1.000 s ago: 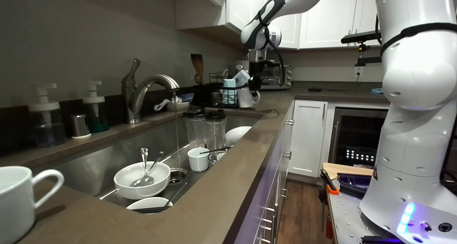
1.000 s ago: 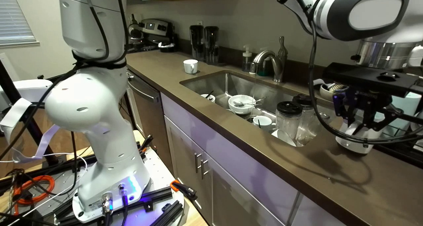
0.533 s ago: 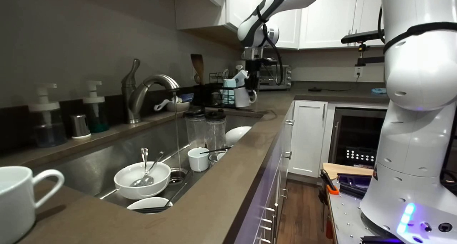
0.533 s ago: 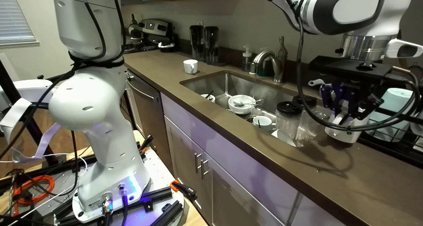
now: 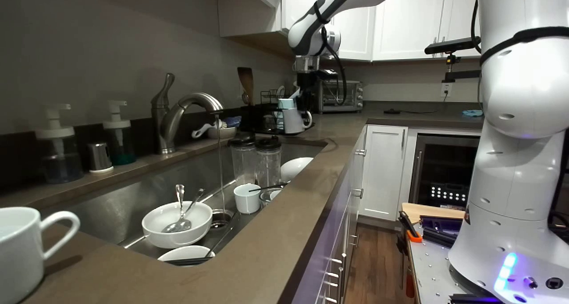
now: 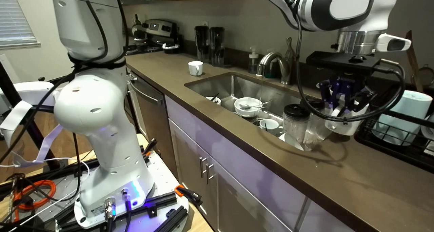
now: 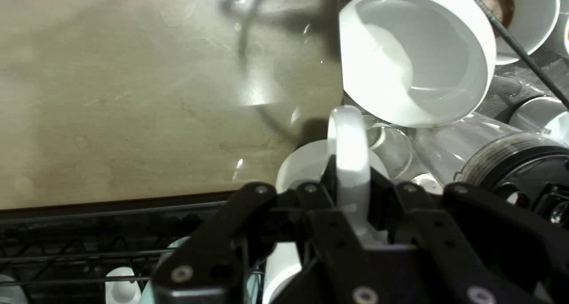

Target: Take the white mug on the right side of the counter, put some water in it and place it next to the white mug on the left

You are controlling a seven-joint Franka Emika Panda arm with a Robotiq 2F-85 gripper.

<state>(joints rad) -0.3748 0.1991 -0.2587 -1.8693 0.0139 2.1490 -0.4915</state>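
Note:
My gripper [image 6: 340, 104] is shut on the handle of a white mug [image 6: 347, 125]. The mug hangs roughly upright a little above the counter, between the dish rack and the sink's near corner. In the wrist view the handle [image 7: 352, 148] stands between the fingertips of the gripper [image 7: 351, 179], which hide much of the mug's body. The held mug [image 5: 292, 121] also shows in an exterior view. The other white mug [image 5: 18, 250] stands on the counter past the sink's far end, also in an exterior view [image 6: 195, 68]. Water [image 5: 221, 162] runs from the faucet [image 5: 195, 102].
The sink [image 6: 244, 84] holds a white bowl [image 6: 248, 107], a white cup [image 6: 269, 125], black-lidded jars [image 6: 295, 123] and other dishes. A black dish rack [image 6: 390, 157] with light blue cups [image 6: 403, 113] stands beside the held mug. Soap dispensers [image 5: 118, 135] stand behind the sink.
My gripper and the held mug have moved left in both exterior views, away from the dish rack and toward the sink. The water keeps running.

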